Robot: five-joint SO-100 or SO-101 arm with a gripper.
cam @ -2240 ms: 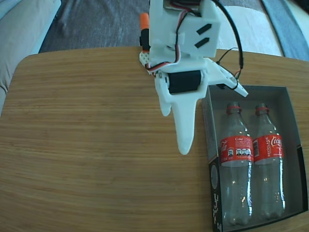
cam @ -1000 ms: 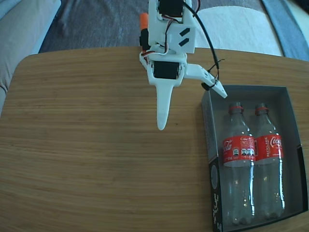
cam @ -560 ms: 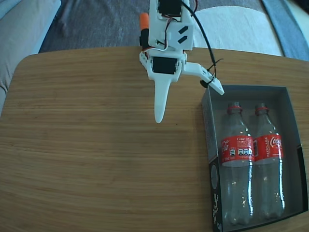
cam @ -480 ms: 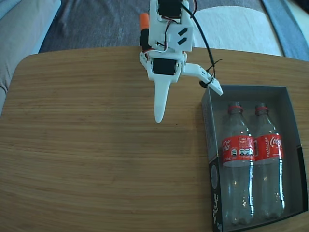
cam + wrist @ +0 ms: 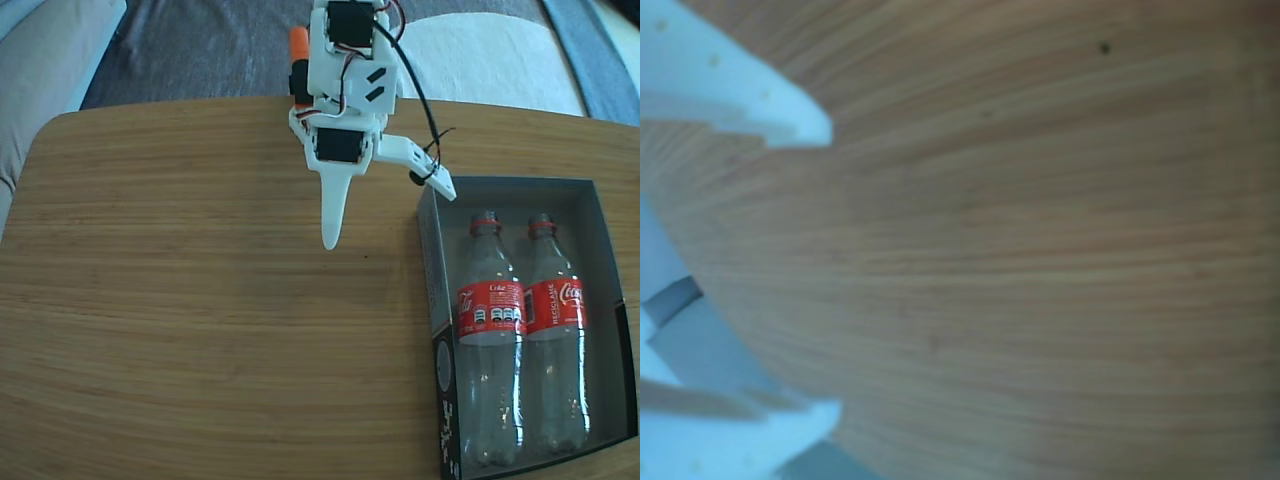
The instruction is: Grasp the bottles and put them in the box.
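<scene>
Fixed view: the white two-finger gripper (image 5: pixel 385 215) hangs at the upper centre of the frame over the rounded wooden table (image 5: pixel 200 300), its fingers spread wide and holding nothing; one long finger (image 5: pixel 332 215) points down the frame, the wrist camera's mount angles right toward the top left corner of the shallow black-sided cardboard box (image 5: pixel 437 290) at the lower right; inside lie two clear plastic Coca-Cola bottles with red labels, the left bottle (image 5: pixel 488 330) and the right bottle (image 5: pixel 555 330), side by side with necks toward the top, filling the tray's width, so the packing looks finished. Wrist view: two pale fingertips (image 5: pixel 740 90) enter from the left edge, well apart, only blurred bare wood grain between them, which fits an empty hand clear of the box.
</scene>
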